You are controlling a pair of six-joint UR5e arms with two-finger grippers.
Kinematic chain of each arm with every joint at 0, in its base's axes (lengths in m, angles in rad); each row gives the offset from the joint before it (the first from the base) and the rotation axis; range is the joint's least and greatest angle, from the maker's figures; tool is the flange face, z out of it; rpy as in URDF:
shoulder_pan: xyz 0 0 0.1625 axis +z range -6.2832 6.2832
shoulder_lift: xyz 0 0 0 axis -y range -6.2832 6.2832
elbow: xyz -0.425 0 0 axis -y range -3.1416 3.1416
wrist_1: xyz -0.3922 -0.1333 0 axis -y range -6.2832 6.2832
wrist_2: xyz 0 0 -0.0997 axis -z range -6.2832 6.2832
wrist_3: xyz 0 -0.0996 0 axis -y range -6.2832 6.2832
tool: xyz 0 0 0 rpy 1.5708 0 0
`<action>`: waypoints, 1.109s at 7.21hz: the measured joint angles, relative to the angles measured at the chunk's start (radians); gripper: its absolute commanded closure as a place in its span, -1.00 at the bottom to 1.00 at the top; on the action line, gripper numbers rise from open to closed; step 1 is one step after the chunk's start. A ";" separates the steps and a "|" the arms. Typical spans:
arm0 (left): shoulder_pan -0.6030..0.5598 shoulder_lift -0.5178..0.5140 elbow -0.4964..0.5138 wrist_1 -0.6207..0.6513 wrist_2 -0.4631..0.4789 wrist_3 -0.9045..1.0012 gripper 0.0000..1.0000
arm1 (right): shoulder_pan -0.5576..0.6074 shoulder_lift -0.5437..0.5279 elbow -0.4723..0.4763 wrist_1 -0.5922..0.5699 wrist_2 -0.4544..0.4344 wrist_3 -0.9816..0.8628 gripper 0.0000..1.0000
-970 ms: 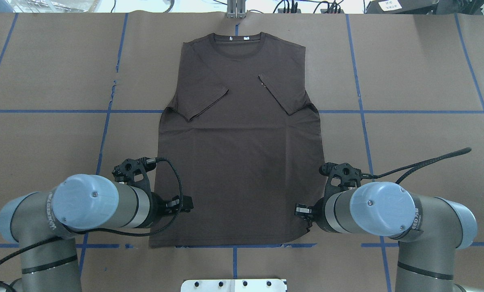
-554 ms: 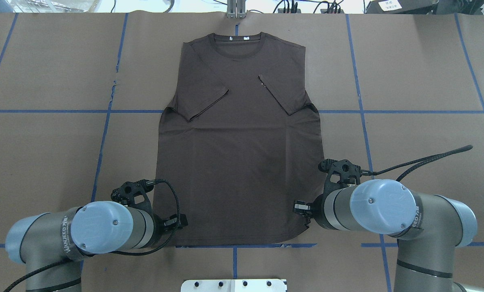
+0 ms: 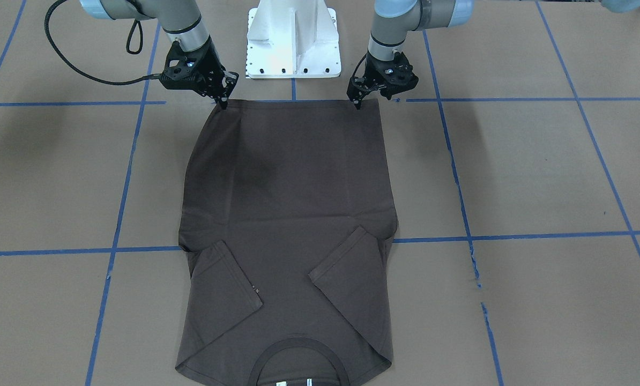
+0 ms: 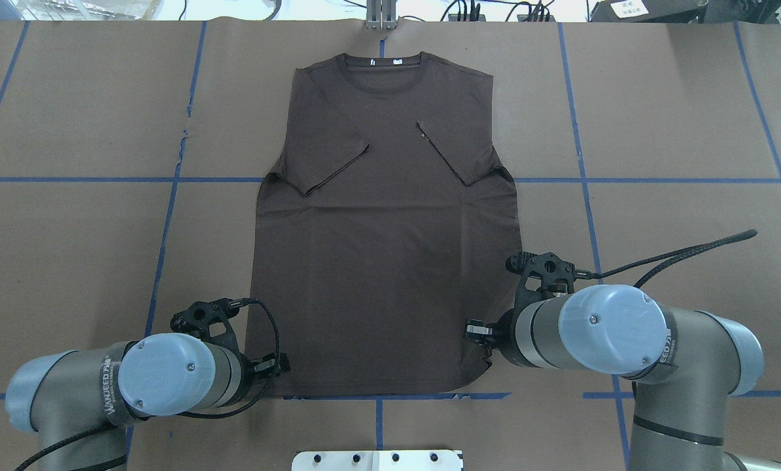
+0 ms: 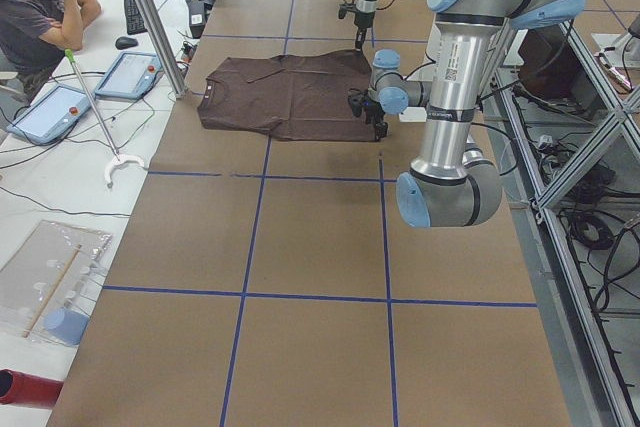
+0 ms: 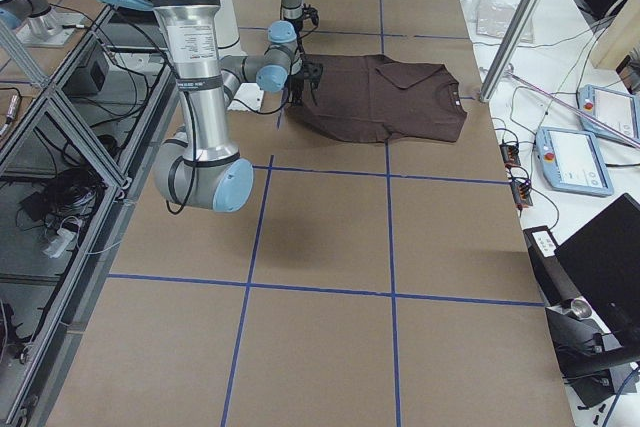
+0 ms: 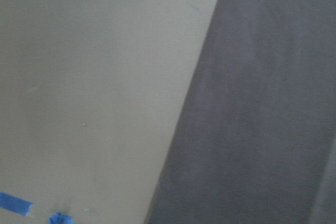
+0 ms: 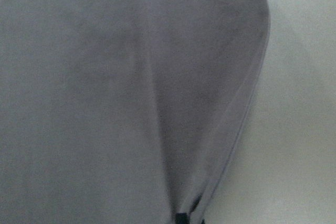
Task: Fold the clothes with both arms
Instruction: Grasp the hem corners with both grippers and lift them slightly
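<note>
Right jaws looked pinched on one hem corner of the T-shirt (image 3: 288, 203); the cloth puckered toward them in the wrist view. Left jaws: wide open, holding nothing. In the last second the left arm (image 4: 168, 373) drew back along the side edge to the other hem corner. T-shirt flat on tabletop (image 3: 513, 177), sleeves folded in. Judged: hem lift is next.

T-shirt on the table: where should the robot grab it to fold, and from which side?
By the two hem corners nearest the robot, one per gripper, coming down from above. The T-shirt lies flat with sleeves folded in, so only its edges lift easily; the left gripper and right gripper sit there.
</note>
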 measured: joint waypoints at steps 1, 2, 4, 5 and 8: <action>0.004 0.005 0.002 0.002 0.000 -0.002 -0.92 | 0.004 0.000 0.000 0.000 0.002 0.000 1.00; 0.007 0.007 0.005 0.003 0.001 -0.003 -0.88 | 0.008 0.001 -0.001 -0.001 0.006 -0.001 1.00; 0.012 0.007 0.012 0.003 0.002 -0.005 -0.56 | 0.014 0.000 -0.001 -0.004 0.010 -0.001 1.00; 0.015 0.007 0.014 0.003 0.002 -0.007 -0.23 | 0.017 0.000 -0.001 -0.006 0.011 -0.001 1.00; 0.020 0.004 0.014 0.003 0.001 -0.026 0.48 | 0.020 -0.001 0.000 -0.009 0.012 -0.002 1.00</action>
